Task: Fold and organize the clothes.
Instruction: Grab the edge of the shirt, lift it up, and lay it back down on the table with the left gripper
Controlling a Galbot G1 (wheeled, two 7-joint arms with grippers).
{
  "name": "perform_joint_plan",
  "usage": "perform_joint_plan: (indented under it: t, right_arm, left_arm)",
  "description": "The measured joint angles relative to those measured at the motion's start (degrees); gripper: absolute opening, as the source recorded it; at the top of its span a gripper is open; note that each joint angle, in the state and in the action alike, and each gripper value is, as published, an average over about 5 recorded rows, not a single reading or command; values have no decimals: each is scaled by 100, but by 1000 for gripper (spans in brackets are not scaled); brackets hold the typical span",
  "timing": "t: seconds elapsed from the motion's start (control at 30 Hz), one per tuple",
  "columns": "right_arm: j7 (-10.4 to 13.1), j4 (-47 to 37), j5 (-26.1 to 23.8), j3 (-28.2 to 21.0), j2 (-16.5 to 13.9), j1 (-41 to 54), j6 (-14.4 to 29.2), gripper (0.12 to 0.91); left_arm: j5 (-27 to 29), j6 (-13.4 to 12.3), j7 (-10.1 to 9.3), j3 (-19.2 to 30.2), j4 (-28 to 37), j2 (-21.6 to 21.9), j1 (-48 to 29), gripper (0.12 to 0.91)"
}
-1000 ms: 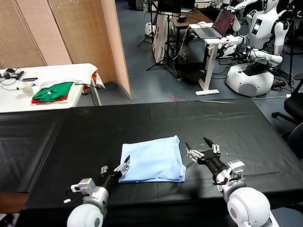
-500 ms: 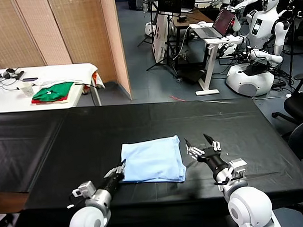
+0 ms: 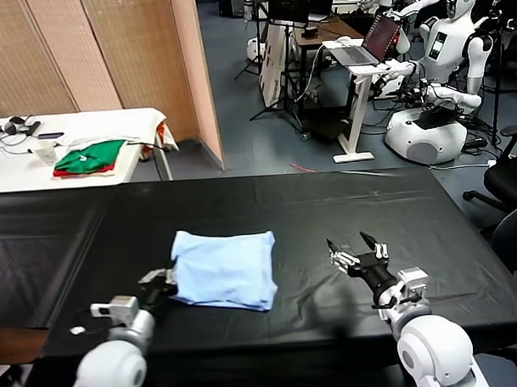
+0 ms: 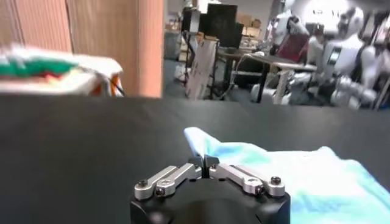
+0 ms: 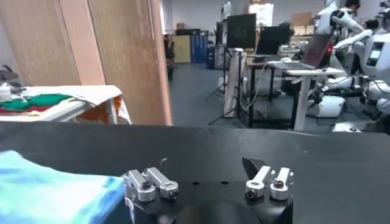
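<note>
Clothes point(image 3: 225, 268): one pale sky-blue T-shirt, already folded into a compact rectangle, lies on the black tabletop point(image 3: 344, 207) slightly toward nine o'clock of the centre in the head view. Edges are uneven; the corner at about four o'clock droops and the stack looks loosely layered.

Left end effector point(image 3: 162, 282) sits at nine o'clock of the shirt, fingers together and clamped on the shirt's near left corner; the left wrist view shows a peak of blue fabric rising right at the fingertips. How much cloth is caught cannot be told.

Right end effector point(image 3: 358, 252) rests at three o'clock of the shirt, well apart from it, fingers spread and empty.

Risks, as judged:
- A one-corner hold means any drag pulls the top layers only, so the fold could slide open or skew.
- A thin pinch may slip free mid-move, leaving the shirt crooked.
- The tabletop cover already shows wrinkles near the right end effector; further dragging could bunch it and snag the fabric.
- Lifting from one corner would let the rest of the stack hang and unfold.

Green-and-red garments point(image 3: 90, 157) on the far white table at ten o'clock are not involved.
</note>
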Motion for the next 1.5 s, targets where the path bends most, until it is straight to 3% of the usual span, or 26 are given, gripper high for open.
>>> perform_joint_plan:
  t: [0.33, 0.53, 0.7, 1.0, 1.17, 1.33, 1.43, 1.5]
  right_arm:
    - [-15, -258, -56, -98, 115, 96, 23, 907]
    - [-28, -340, -132, -148, 203, 60, 53, 907]
    - [-31, -287, -192, -112, 243, -16, 51, 907]
    - [-39, -168, -279, 5, 354, -183, 49, 907]
    - [-49, -188, -286, -52, 393, -158, 18, 907]
    - [-75, -288, -244, -156, 423, -87, -6, 907]
    - [-124, -333, -88, -236, 426, -31, -46, 907]
    - [-148, -358, 114, -302, 405, 11, -119, 907]
  left_arm:
    - [-205, 0, -68, -1218, -85, 1524, 446, 165]
    - [-36, 31, -143, -1756, -293, 1760, 689, 165]
    - [-177, 123, -188, -1475, -682, 1443, 586, 165]
    - [-1312, 443, -403, -38, -1086, 397, -26, 165]
    - [-1468, 455, -411, 742, -856, -129, -384, 165]
    - [-1460, 512, -420, 1158, -712, -491, -593, 165]
    - [-1242, 497, -320, 1294, -667, -631, -609, 169]
    - [-1117, 460, -209, 1336, -653, -671, -583, 222]
